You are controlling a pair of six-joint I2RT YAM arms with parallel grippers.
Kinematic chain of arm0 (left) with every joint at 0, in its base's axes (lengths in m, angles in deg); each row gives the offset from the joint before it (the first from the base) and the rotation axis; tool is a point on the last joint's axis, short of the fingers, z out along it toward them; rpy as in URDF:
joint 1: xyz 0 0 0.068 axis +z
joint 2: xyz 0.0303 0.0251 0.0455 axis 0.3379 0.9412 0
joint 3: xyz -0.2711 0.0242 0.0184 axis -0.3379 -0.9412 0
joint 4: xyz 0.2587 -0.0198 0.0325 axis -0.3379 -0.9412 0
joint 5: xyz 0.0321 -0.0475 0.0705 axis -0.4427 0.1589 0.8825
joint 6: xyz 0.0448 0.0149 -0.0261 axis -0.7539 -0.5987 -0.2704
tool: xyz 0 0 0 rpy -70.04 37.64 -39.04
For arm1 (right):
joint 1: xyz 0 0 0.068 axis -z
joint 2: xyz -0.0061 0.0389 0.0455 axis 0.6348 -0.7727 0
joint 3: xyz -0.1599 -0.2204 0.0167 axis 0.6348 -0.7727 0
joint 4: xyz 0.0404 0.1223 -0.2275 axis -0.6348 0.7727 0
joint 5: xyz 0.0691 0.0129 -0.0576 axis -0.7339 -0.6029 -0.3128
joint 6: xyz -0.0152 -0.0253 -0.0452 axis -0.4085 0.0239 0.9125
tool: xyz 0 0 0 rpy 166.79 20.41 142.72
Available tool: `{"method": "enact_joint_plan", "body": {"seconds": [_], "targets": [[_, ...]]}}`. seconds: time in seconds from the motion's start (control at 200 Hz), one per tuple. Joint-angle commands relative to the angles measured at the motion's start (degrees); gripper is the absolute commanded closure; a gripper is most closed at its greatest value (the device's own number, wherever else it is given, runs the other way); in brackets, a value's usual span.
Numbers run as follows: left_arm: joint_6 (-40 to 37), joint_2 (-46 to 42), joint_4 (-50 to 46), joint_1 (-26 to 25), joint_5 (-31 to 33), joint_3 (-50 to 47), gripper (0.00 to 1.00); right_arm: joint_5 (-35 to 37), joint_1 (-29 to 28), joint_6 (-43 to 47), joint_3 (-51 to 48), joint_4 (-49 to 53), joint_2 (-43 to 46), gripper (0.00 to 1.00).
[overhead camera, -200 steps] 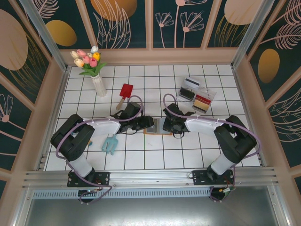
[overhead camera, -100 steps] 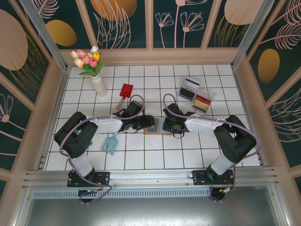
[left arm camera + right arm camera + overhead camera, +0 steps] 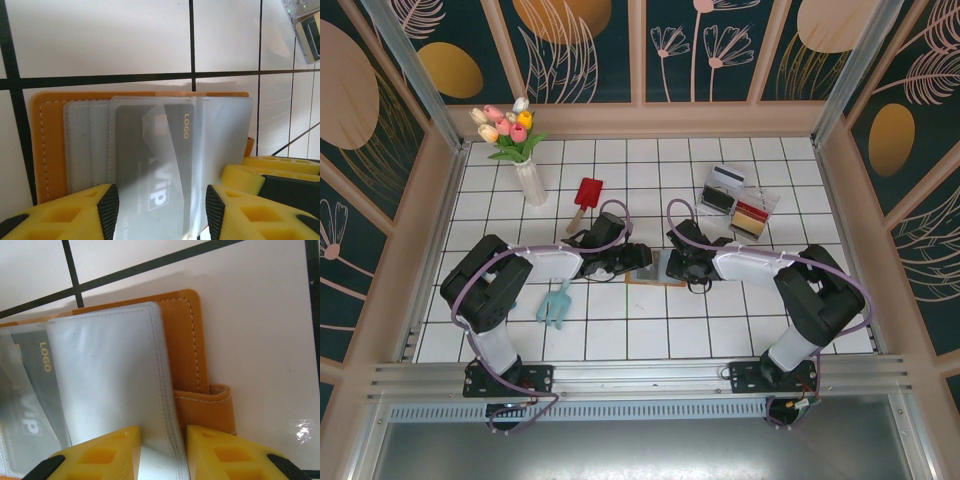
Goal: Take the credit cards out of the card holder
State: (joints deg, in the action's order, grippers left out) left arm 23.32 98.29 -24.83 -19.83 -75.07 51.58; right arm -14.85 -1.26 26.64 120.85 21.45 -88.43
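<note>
Lately the left gripper (image 3: 162, 210) has edged further over the open card holder (image 3: 50, 130) — jaws half apart astride a grey credit card (image 3: 132, 150), grip unclear — while the right gripper (image 3: 163, 440), narrow, rests its parted fingertips at the edge of the holder's clear leaf (image 3: 110, 370); extraction barely begun.

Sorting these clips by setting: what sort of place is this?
Probably a staged robot test cell, not a real home: a white tiled tabletop, printed floral wall panels, and a vase of tulips.
</note>
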Motion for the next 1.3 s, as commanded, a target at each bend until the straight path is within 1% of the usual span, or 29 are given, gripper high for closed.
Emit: {"method": "enact_joint_plan", "body": {"seconds": [0.0,0.095,0.145,0.255,0.31,0.425,0.555,0.936,0.981,1.101,1.206,1.291], "targets": [[-1.0,2.2,0.3,-0.9,-3.9,0.3,0.48,-2.2,-0.4,0.7,-0.7,-1.0,-2.9,0.68],[-1.2,2.0,-0.1,-0.9,-3.6,0.3,0.48,-2.2,-0.4,0.8,-0.7,-0.9,-2.9,0.69],[-1.4,1.6,-0.9,-0.9,-2.2,0.2,0.48,-2.2,-0.4,0.7,-0.7,-0.9,-3.0,0.69],[-3.0,0.0,-5.7,-0.9,4.7,0.8,0.48,-2.1,-0.4,0.8,-0.8,-0.7,-2.9,0.69],[-3.7,-0.7,-7.3,-0.9,6.5,1.0,0.48,-1.9,-0.4,0.8,-0.8,-0.6,-3.0,0.69],[-4.2,-1.5,-6.8,-0.9,5.2,0.6,0.48,-1.6,-0.4,1.1,-0.7,-0.4,-3.0,0.69],[-4.4,-2.0,-7.7,-0.9,6.8,0.7,0.48,-1.7,-0.3,1.1,-0.7,-0.3,-3.0,0.69],[-5.0,-3.8,-8.4,-0.9,7.2,0.8,0.49,-1.8,-0.4,1.0,-0.7,-0.3,-3.6,0.69],[-5.1,-5.5,-8.3,-0.9,6.9,0.8,0.49,-1.9,-0.4,1.0,-0.7,-0.3,-3.6,0.69],[-5.3,-5.5,-8.8,-0.9,7.1,0.8,0.49,-1.8,-0.3,1.1,-0.6,-0.3,-3.7,0.69],[-5.8,-4.9,-9.7,-0.9,8.7,0.9,0.49,-1.9,-0.4,1.3,-0.7,-0.4,-3.9,0.69],[-6.0,-4.4,-9.8,-0.9,7.8,1.3,0.49,-1.9,-0.4,1.3,-0.6,-0.3,-4.1,0.69]]}}
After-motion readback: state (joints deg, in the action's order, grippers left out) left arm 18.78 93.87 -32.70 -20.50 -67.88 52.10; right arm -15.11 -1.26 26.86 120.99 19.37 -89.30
